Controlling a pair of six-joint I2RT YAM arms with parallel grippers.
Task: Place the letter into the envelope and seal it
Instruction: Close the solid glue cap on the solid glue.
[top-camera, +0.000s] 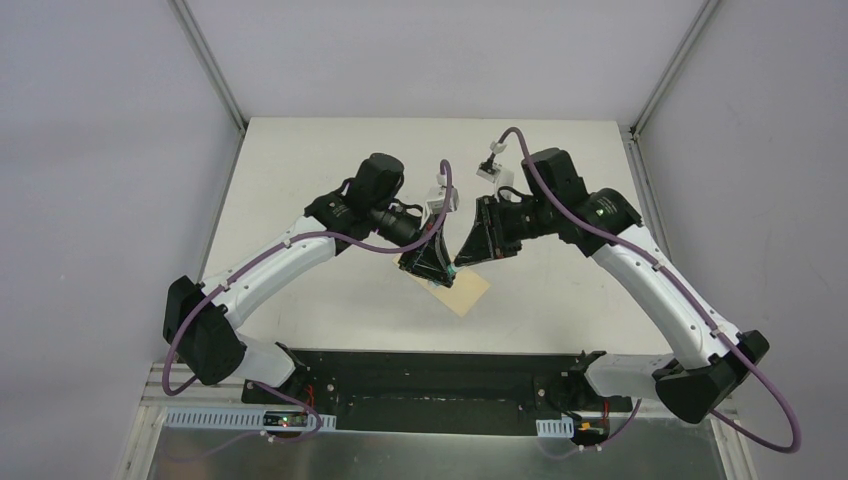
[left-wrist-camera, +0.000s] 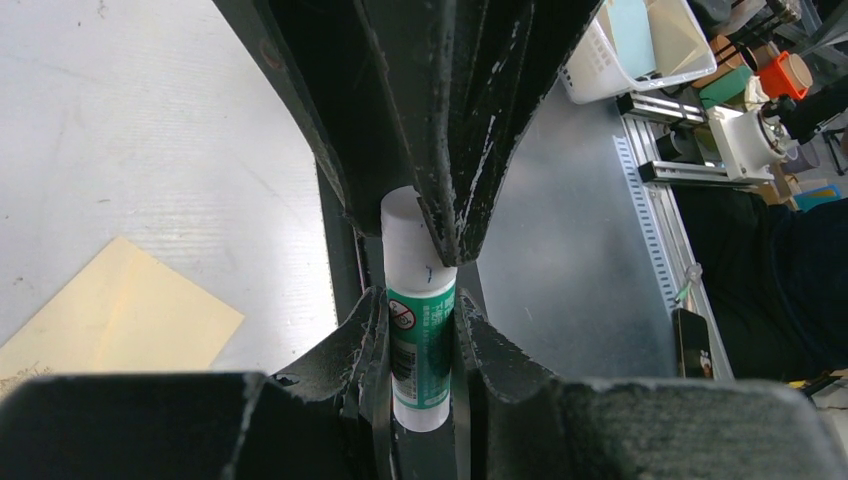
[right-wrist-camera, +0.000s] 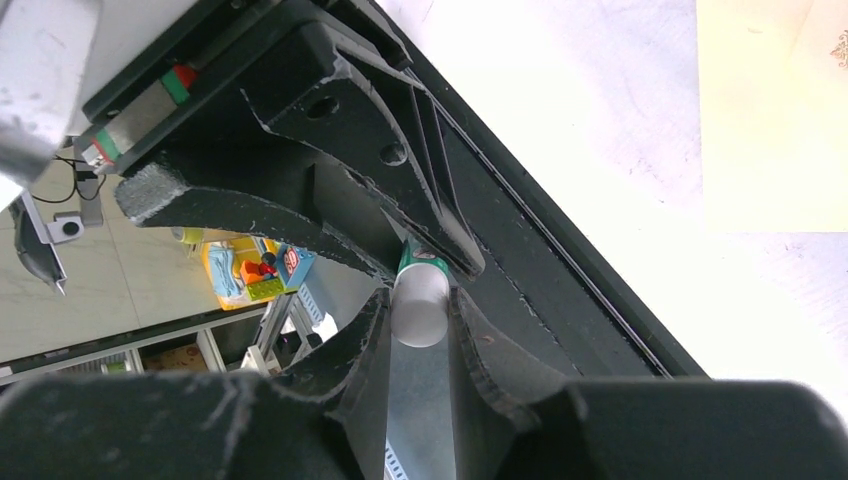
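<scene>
The left gripper (left-wrist-camera: 420, 312) is clamped on the green-labelled body of a glue stick (left-wrist-camera: 422, 360), held in the air above the middle of the table (top-camera: 300, 180); the right gripper (right-wrist-camera: 418, 300) meets it head-on, pinching the white cap (right-wrist-camera: 420, 315); the tube looks rigid, light and smooth, so it wants firm mid-body holds and a straight pull. The envelope (top-camera: 466, 291) lies flat just near of the two grippers; being thin, limp paper, it will likely slide and crease, and is best pinned or taken by an edge; the letter cannot be told apart from it.
</scene>
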